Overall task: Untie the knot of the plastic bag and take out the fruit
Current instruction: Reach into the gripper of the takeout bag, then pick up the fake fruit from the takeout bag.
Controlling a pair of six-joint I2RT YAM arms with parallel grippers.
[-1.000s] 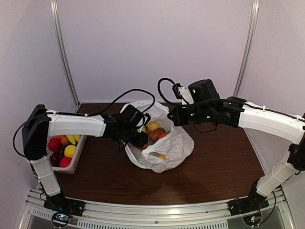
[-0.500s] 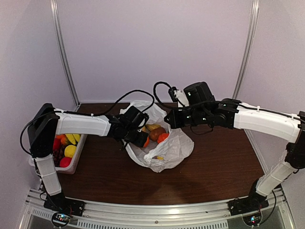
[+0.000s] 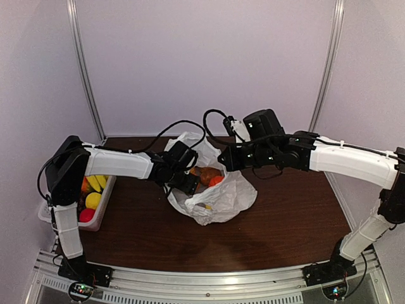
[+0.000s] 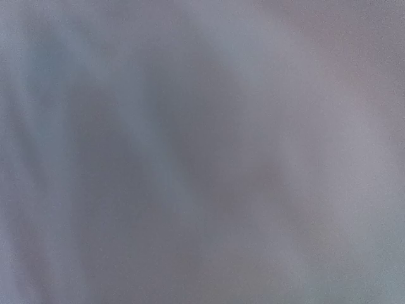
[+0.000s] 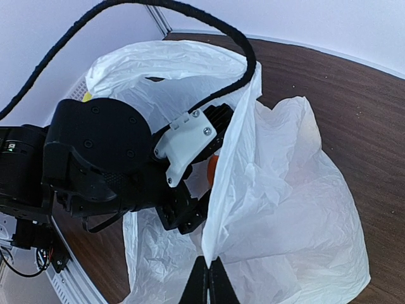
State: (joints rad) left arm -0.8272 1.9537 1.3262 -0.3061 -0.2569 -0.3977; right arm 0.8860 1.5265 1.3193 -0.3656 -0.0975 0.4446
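The white plastic bag (image 3: pixel 221 197) lies open at the table's middle; no knot shows. Inside it I see a brown fruit (image 3: pixel 207 174) and an orange fruit (image 3: pixel 216 181). My left gripper (image 3: pixel 192 182) reaches into the bag's mouth from the left, and its jaws are hidden. The left wrist view is only blurred grey. My right gripper (image 5: pixel 213 273) is shut on the bag's right edge (image 5: pixel 231 190) and holds it up. In the top view the right gripper (image 3: pixel 225 158) is just above the bag. The left gripper's black head (image 5: pixel 183 212) and a bit of the orange fruit (image 5: pixel 212 172) show in the right wrist view.
A white basket (image 3: pixel 105 206) with bananas, a yellow fruit and red fruit stands at the table's left edge, partly behind my left arm. The dark wooden table (image 3: pixel 291 215) has walls behind and at both sides. A black cable (image 5: pixel 190 12) arcs over the bag.
My left arm has dipped a little lower, into the bag's mouth. The bag has bunched up smaller. My right gripper shifted slightly left, still pinching the bag's edge.
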